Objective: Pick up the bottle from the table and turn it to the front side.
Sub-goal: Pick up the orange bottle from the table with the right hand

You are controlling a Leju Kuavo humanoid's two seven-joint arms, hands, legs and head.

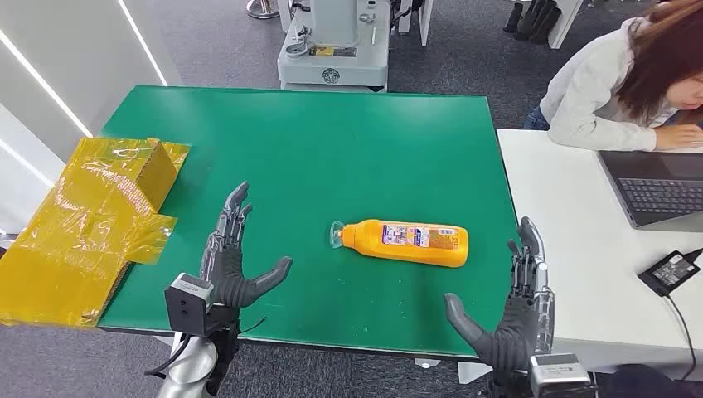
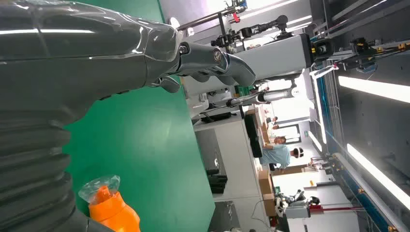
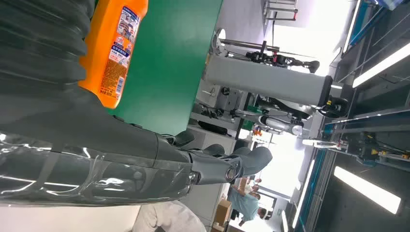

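An orange bottle [image 1: 408, 241] with a printed label lies on its side on the green table [image 1: 332, 141], its clear-wrapped cap pointing toward my left hand. The left wrist view catches its cap end [image 2: 109, 208]; the right wrist view shows its labelled body [image 3: 115, 53]. My left hand [image 1: 234, 257] hovers over the table's near edge, left of the bottle, fingers spread and holding nothing. On the other side, my right hand [image 1: 514, 311] stands at the table's near right corner, also spread and empty. Neither hand touches the bottle.
A yellow-taped cardboard box [image 1: 91, 224] overhangs the table's left edge. A white desk [image 1: 580, 274] adjoins on the right, with a laptop [image 1: 659, 186] and a power adapter [image 1: 670, 271]; a person [image 1: 618, 83] sits there. A grey machine base [image 1: 334, 50] stands beyond the far edge.
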